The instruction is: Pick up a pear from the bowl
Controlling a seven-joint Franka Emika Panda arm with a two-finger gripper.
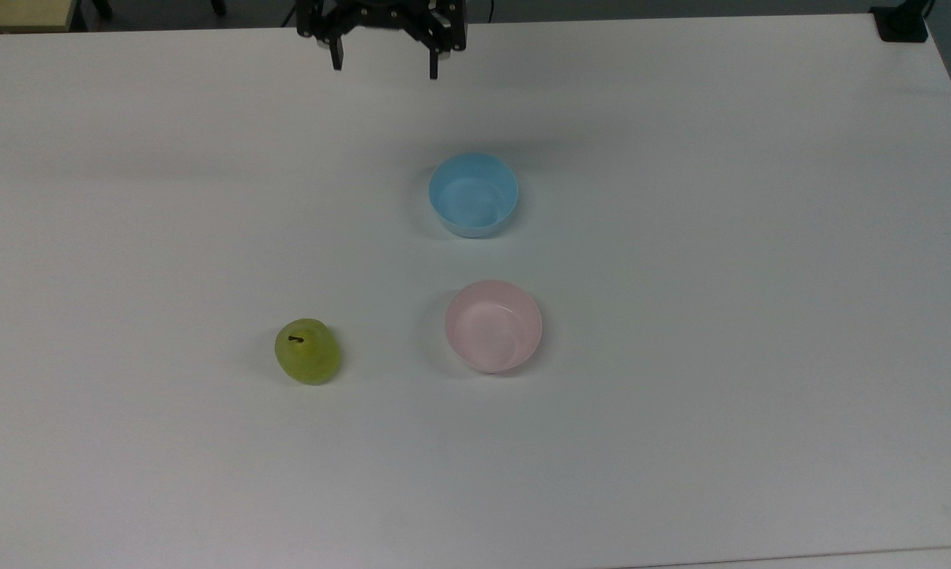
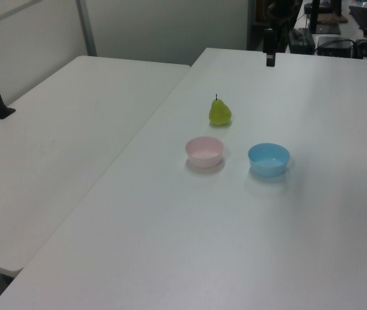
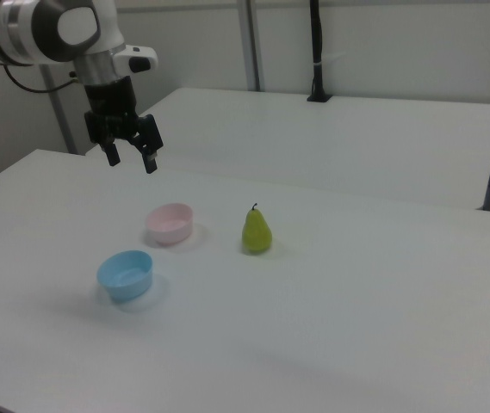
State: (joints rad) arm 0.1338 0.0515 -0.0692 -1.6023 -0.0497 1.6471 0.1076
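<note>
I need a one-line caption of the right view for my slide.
Open black two-finger gripper hangs above the white table, where a yellow-green pear stands upright beside an empty pale pink plastic bowl and light blue bowl.

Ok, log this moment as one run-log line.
gripper: open, empty, raised near table's far edge | pear: upright on table, outside bowls | pink bowl: empty | blue bowl: empty

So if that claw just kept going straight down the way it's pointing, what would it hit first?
Most likely bare table. The open gripper points down, away from the blue bowl, pink bowl and pear, though depth is uncertain.
</note>
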